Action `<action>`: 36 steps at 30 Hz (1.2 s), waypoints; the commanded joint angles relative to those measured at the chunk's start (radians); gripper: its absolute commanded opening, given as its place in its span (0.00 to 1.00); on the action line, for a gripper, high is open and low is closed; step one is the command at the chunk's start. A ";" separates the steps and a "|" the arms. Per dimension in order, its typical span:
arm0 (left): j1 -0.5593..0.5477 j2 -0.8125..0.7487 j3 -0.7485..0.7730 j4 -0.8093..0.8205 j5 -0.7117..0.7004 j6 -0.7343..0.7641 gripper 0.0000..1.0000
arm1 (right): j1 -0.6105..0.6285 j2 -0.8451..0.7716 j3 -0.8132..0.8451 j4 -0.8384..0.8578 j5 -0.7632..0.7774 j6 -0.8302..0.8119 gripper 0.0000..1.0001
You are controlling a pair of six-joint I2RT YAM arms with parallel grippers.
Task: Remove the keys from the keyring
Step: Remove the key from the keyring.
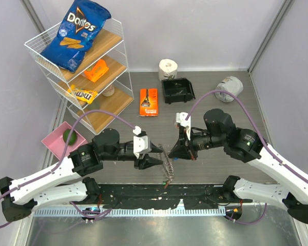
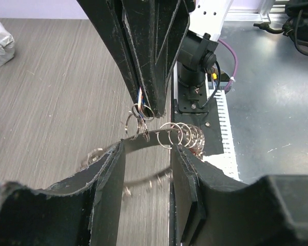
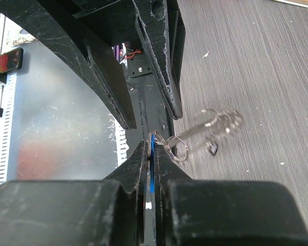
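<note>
Pinches blue key (image 3: 151,174) between shut right gripper (image 3: 153,147) fingers; keeps left gripper (image 2: 148,154) fingers apart astride keyring (image 2: 182,134), dangling toward table's (image 1: 143,79) 6 o'clock. Risks dropping everything through slippage on smooth plastic.

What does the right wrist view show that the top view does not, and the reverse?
Only right wrist: a blue key pinched in the shut right gripper, with small rings hanging from it. Only top: the shelf, Doritos bag, black bin and pink tray. Both: the keyring near the gripper tips, and the open left gripper.
</note>
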 commanded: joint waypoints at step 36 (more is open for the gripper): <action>-0.004 0.119 0.064 0.158 0.041 -0.014 0.00 | -0.002 -0.024 0.047 0.068 -0.025 0.012 0.05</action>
